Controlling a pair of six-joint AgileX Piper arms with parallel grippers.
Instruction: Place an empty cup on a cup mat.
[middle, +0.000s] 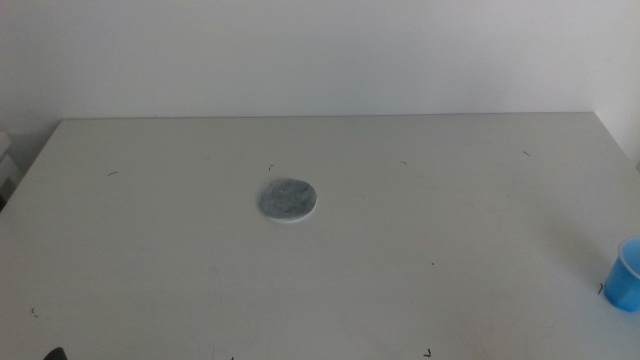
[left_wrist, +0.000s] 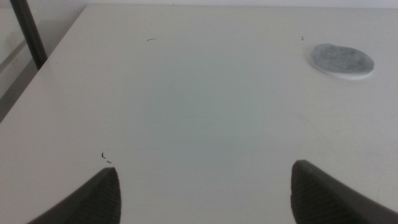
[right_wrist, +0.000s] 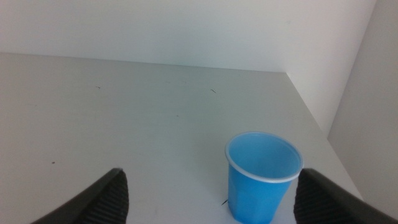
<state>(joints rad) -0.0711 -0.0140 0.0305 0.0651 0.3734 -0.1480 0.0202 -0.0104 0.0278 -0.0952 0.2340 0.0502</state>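
The left pincer (left_wrist: 202, 190) hangs over a bare stretch of the pale surface (left_wrist: 186, 106) with its jaws spread wide and nothing between them. The cup mat (left_wrist: 342, 60) lies flat well ahead of it and off toward its right jaw, far beyond reach. That posture reads as waiting: this arm is the nearer one to the mat but has nothing to carry, so it holds off.

Further right, the mat sits alone near the centre of the surface, clear all round, which leaves room for a cup to come down onto it from above.

The right pincer (right_wrist: 211, 196) is likewise spread wide and empty. The cup (right_wrist: 262, 176) stands upright just ahead of it, mouth up and visibly empty, between the lines of the two jaws though nearer the right one and touching neither. The wide opening suits a grasp round the cup's wall, so this arm looks set to do the work.

The middle view alone shows cup and mat together, well apart, with the cup at the surface's right edge and partly cut off by the frame. The right wrist and middle views both show the cup's hollow interior; only the left wrist view shows the mat's thin white edge closely. Neither pincer appears clearly in the middle view.
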